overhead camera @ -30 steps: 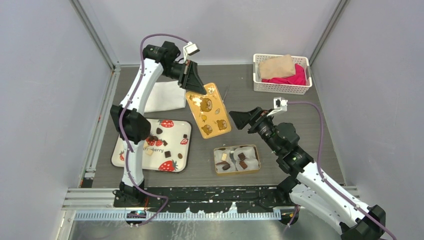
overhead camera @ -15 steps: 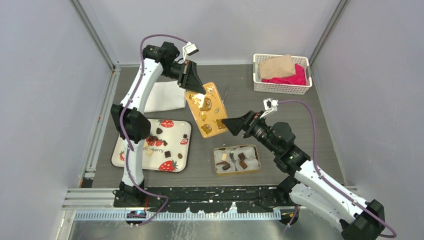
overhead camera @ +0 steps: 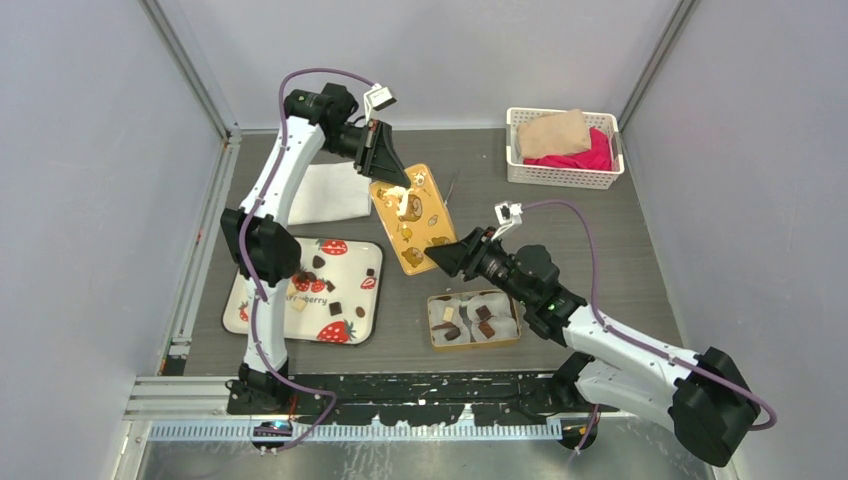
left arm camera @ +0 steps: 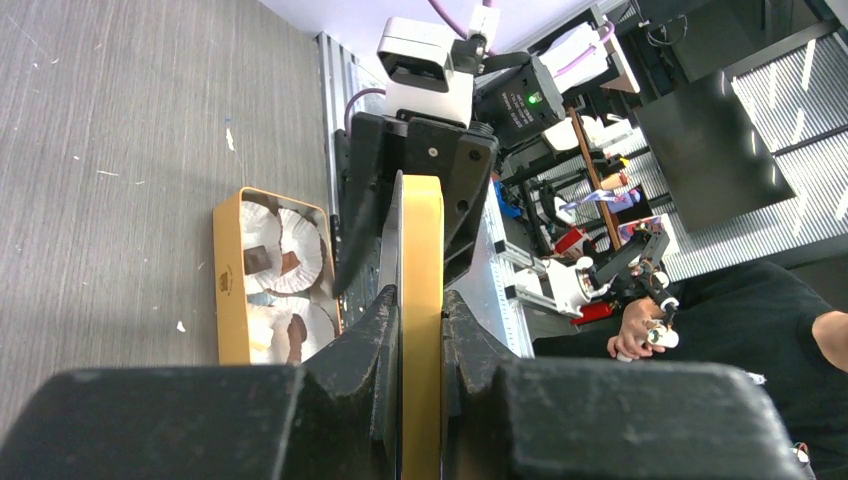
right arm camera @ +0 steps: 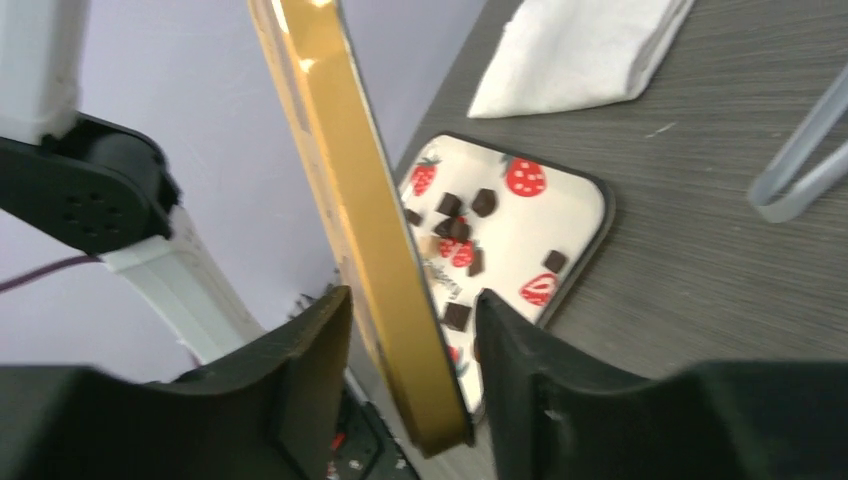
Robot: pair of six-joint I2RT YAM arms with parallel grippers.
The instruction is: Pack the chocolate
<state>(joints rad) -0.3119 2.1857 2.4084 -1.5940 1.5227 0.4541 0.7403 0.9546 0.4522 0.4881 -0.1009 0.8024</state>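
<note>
Now | left claw (overhead camera: 392, 178) clenched on golden lid (overhead camera: 421, 226) far end, holding it tilted off desk (overhead camera: 600, 235) | right claw (overhead camera: 446, 258) released, jaws straddling its near edge, likely for handover | chocolate (overhead camera: 336, 308) partly in tin (overhead camera: 478, 346), partly on strawberry tray (overhead camera: 352, 262)

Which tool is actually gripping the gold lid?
The left tool: it is clamped shut on the lid. The right tool only straddles the lid's other end, with a gap showing.

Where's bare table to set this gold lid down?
Bare dark wood-grain tabletop lies right of the golden-yellow lid, between the white slotted basket and the gold chocolate box. Crowded left: strawberry-print tray, folded white napkin.
</note>
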